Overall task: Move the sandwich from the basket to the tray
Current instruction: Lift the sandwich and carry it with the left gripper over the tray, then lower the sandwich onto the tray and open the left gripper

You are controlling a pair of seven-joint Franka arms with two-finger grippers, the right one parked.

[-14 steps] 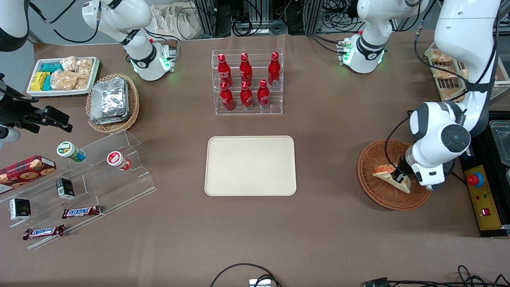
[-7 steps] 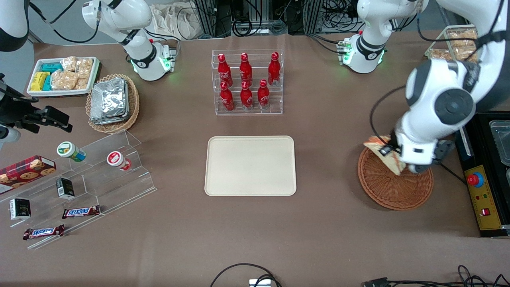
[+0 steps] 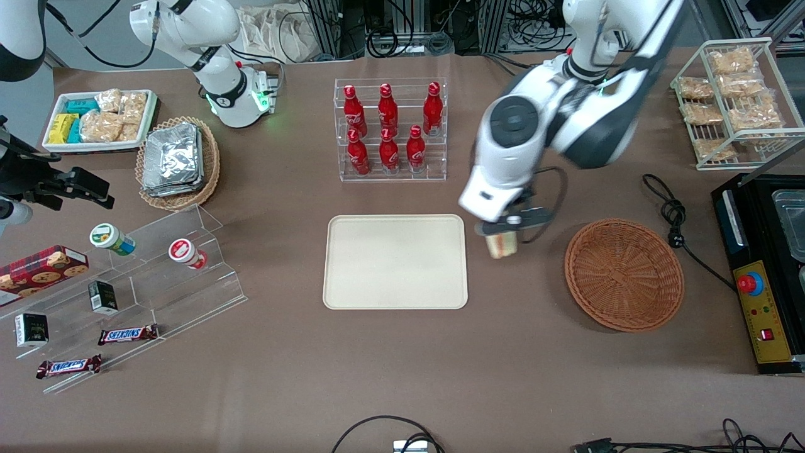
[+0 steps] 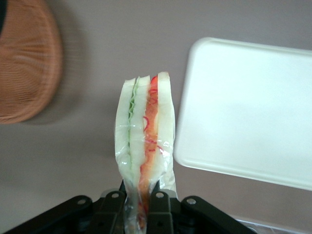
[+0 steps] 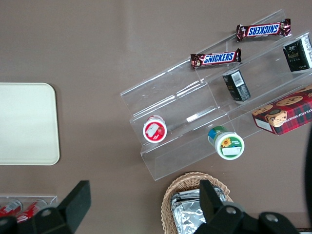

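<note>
My left gripper (image 3: 502, 234) is shut on the sandwich (image 3: 502, 245) and holds it in the air over the bare table, between the round reddish-brown basket (image 3: 624, 274) and the cream tray (image 3: 395, 261), close beside the tray's edge. In the left wrist view the sandwich (image 4: 145, 141) is a plastic-wrapped wedge of white bread with green and orange-red filling, pinched at its thin end between my gripper's (image 4: 139, 207) black fingers (image 4: 160, 202). The tray (image 4: 253, 109) and the basket (image 4: 27, 63) show to either side of it. The basket has nothing in it.
A clear rack of red bottles (image 3: 390, 129) stands farther from the front camera than the tray. A wire rack of snack packets (image 3: 729, 100) and a black box (image 3: 764, 277) lie toward the working arm's end. A cable (image 3: 676, 217) lies beside the basket.
My gripper has lifted the sandwich out of the basket and carried it sideways toward the tray. The basket now holds nothing.
</note>
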